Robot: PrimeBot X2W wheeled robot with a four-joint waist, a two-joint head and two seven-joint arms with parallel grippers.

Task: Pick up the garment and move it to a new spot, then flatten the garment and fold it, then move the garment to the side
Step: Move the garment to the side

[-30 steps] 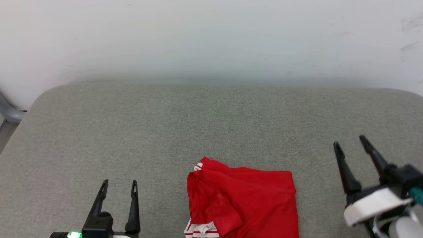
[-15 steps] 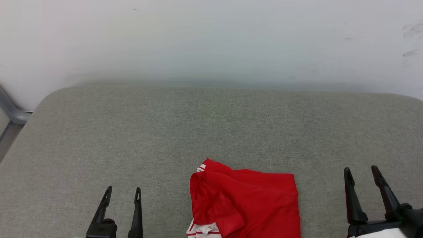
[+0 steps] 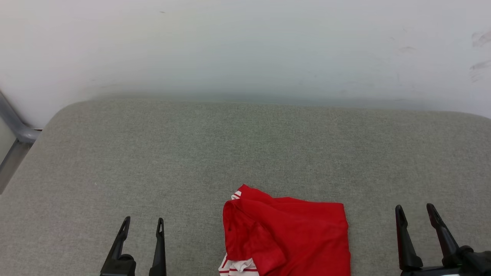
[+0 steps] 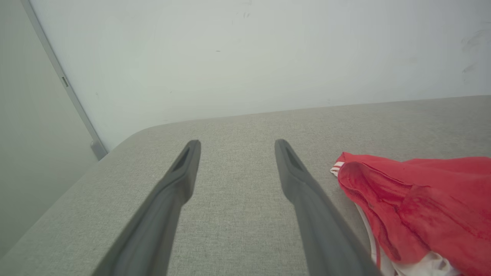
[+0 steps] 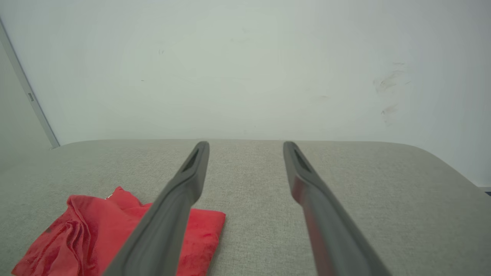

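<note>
grey woven padding (image 3: 245, 153) covers the work surface, with rounded far corners, backed by one pale wall (image 3: 245, 50) that carries a few faint scuff marks (image 3: 479, 38) at its far right. one grey metal rail (image 3: 17, 132) angles down past the far-left corner of the padding.

one garment (image 3: 285, 237) lies on the padding at the near edge, a little right of centre, between the two grippers and touching neither. it is red and folded into a compact bundle. its far edge and right edge run fairly straight, while the left side is bunched into thick rolled folds. striped trim (image 3: 234, 194) peeks out at the far-left corner, and a white sleeve (image 3: 238, 265) with red stripes shows at the near-left corner. the head view cuts off the near edge, so the long axis is hard to call; what shows looks about as wide left to right as it is deep.

two grippers, each with two dark fingers (image 4: 307, 199), four in all. the left gripper (image 3: 143, 220) is at the near left, apart from the garment's bunched side, its jaws spread and holding nothing. the right gripper (image 3: 415, 208) is at the near right, apart from the straight edge, likewise spread wide and empty. both point toward the far wall. bare padding separates each gripper from the cloth.
</note>
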